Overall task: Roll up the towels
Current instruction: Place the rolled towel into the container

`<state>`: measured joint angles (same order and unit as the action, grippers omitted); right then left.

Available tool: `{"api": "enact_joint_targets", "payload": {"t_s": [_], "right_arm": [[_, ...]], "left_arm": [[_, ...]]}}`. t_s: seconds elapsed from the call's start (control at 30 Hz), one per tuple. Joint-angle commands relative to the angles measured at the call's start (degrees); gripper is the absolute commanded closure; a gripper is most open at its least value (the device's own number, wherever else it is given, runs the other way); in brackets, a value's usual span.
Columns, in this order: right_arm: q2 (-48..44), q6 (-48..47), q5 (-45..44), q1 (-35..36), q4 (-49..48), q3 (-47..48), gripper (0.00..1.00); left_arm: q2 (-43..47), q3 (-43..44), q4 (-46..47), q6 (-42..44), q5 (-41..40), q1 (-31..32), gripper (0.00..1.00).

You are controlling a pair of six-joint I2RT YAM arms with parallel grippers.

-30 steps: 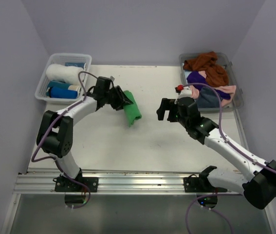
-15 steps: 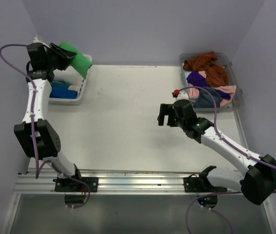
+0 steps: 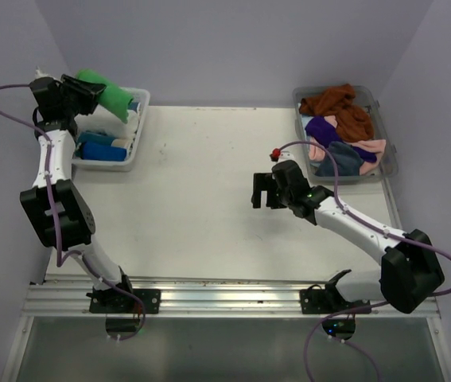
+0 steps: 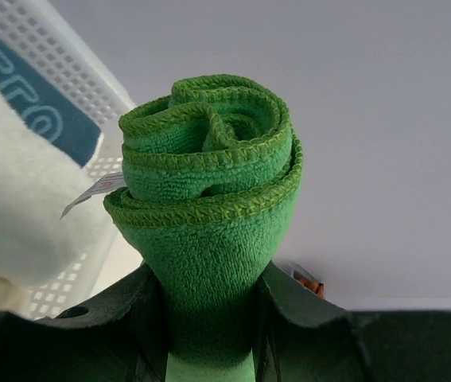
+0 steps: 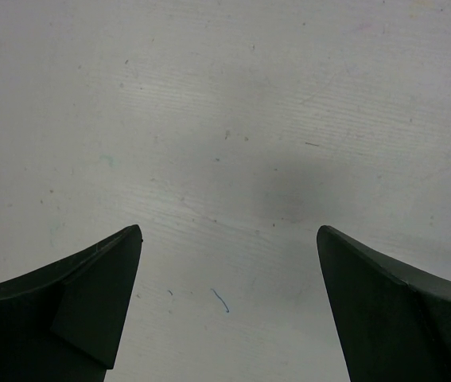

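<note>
Over basket (image 3: 106, 164), left fingers (image 4: 297, 306) clamp rolled green towel (image 3: 107, 94), axis pointing rightward; right fingers (image 5: 74, 310) spread, empty

A robotics lab booth: plain grey walls (image 3: 233, 48) enclosing a white table (image 3: 209, 231).

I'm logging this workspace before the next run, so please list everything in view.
green towel: one, bright green, rolled, held above the basket
white towel: one, white, rolled, in the basket
blue towels: apparently two, blue, rolled, in the basket
basket: one, white slotted, far left corner
rust-brown towel, purple towel, pink towel, slate-grey towel: one each, heaped in the tub
tub: one, clear, far right corner
table: one, white
left gripper: black, shut on the green towel
right gripper: black, open, over bare table
</note>
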<state>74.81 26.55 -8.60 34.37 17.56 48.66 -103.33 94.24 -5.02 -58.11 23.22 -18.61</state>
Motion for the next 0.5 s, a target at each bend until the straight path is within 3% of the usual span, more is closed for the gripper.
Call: {"api": "enact_joint_targets", "payload": {"t_s": [0.0, 0.33, 0.47], "right_arm": [[1.9, -0.7, 2.0, -0.3, -1.4, 3.5, 0.05], [4.2, -1.2, 3.0, -0.4, -2.1, 4.2, 0.05], [5.6, -1.6, 3.7, -0.3, -2.2, 4.9, 0.05]], "left_arm": [[1.7, -5.0, 11.9, -2.7, 2.7, -3.4, 0.81], [-2.7, -20.7, 35.2, -4.6, 4.0, -4.6, 0.8], [-6.9, -19.8, 34.9, -5.1, 4.6, -4.7, 0.8]]}}
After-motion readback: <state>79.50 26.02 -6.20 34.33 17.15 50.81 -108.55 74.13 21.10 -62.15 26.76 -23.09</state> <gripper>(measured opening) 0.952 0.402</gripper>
